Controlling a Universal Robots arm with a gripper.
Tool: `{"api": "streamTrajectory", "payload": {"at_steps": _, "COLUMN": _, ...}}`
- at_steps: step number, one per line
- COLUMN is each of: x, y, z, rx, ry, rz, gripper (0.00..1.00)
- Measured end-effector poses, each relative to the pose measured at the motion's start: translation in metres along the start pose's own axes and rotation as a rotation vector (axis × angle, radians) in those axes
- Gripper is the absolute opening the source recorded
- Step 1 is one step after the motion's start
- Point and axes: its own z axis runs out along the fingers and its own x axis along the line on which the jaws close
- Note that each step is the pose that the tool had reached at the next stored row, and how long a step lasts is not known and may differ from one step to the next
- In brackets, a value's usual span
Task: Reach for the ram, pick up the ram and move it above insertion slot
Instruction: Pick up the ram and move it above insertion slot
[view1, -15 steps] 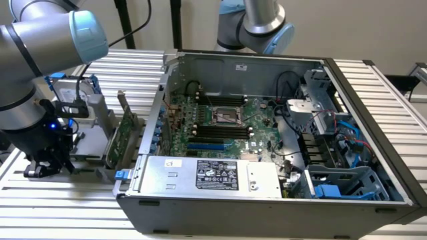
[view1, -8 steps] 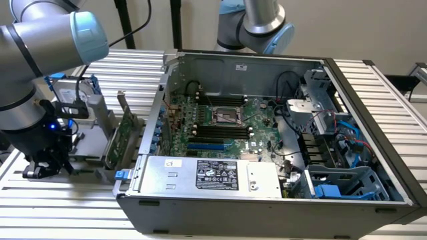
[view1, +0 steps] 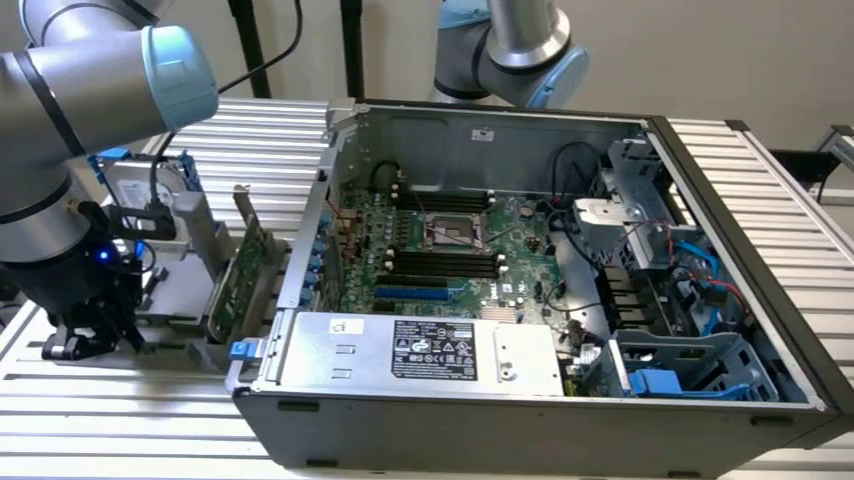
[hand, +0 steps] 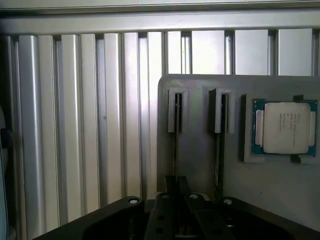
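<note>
The ram (hand: 176, 150) stands on edge in a slot of the grey holder plate (hand: 200, 165), showing as a thin dark line. My gripper (hand: 176, 184) sits right over its near end, its dark fingers (hand: 170, 186) pressed together on the stick with no gap showing. A second thin stick (hand: 220, 150) stands in the neighbouring slot. In the exterior view my gripper (view1: 83, 345) is low over the holder at the exterior view's left, outside the open computer case (view1: 534, 400). The motherboard's black memory slots (view1: 447, 265) lie inside the case.
A processor chip (hand: 285, 127) rests in a recess of the holder plate. A tall green expansion card (view1: 247, 270) and a silver hard drive (view1: 134, 190) stand between my arm and the case wall. A second robot arm (view1: 514, 50) rises behind the case. The table is ribbed aluminium (hand: 75, 125).
</note>
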Motion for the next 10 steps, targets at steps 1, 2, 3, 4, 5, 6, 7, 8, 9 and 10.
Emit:
{"api": "streamTrajectory", "payload": {"at_steps": 1, "x": 0.0001, "y": 0.0, "z": 0.0, "rx": -0.0001, "ry": 0.0001, "rz": 0.0, "gripper": 0.13}}
{"api": "streamTrajectory", "payload": {"at_steps": 2, "x": 0.0001, "y": 0.0, "z": 0.0, "rx": -0.0001, "ry": 0.0001, "rz": -0.001, "gripper": 0.13}}
{"api": "streamTrajectory", "payload": {"at_steps": 3, "x": 0.0001, "y": 0.0, "z": 0.0, "rx": 0.0, "ry": 0.0, "rz": -0.002, "gripper": 0.13}}
{"api": "streamTrajectory", "payload": {"at_steps": 4, "x": 0.0001, "y": 0.0, "z": 0.0, "rx": 0.0001, "ry": 0.0, "rz": -0.003, "gripper": 0.13}}
{"api": "streamTrajectory", "payload": {"at_steps": 5, "x": 0.0001, "y": 0.0, "z": -0.0001, "rx": 0.0002, "ry": -0.0001, "rz": -0.004, "gripper": 0.13}}
{"api": "streamTrajectory", "payload": {"at_steps": 6, "x": 0.0001, "y": 0.0, "z": -0.0003, "rx": 0.0004, "ry": -0.0001, "rz": -0.005, "gripper": 0.13}}
{"api": "streamTrajectory", "payload": {"at_steps": 7, "x": 0.0001, "y": 0.0, "z": -0.0009, "rx": 0.0002, "ry": 0.0, "rz": -0.006, "gripper": 0.13}}
{"api": "streamTrajectory", "payload": {"at_steps": 8, "x": 0.0001, "y": 0.0, "z": -0.0018, "rx": 0.0, "ry": 0.0002, "rz": -0.007, "gripper": 0.13}}
{"api": "streamTrajectory", "payload": {"at_steps": 9, "x": 0.0001, "y": -0.0001, "z": -0.0027, "rx": 0.0002, "ry": 0.0, "rz": -0.008, "gripper": 0.13}}
{"api": "streamTrajectory", "payload": {"at_steps": 10, "x": 0.0001, "y": -0.0002, "z": -0.004, "rx": 0.0001, "ry": -0.0002, "rz": -0.009, "gripper": 0.13}}
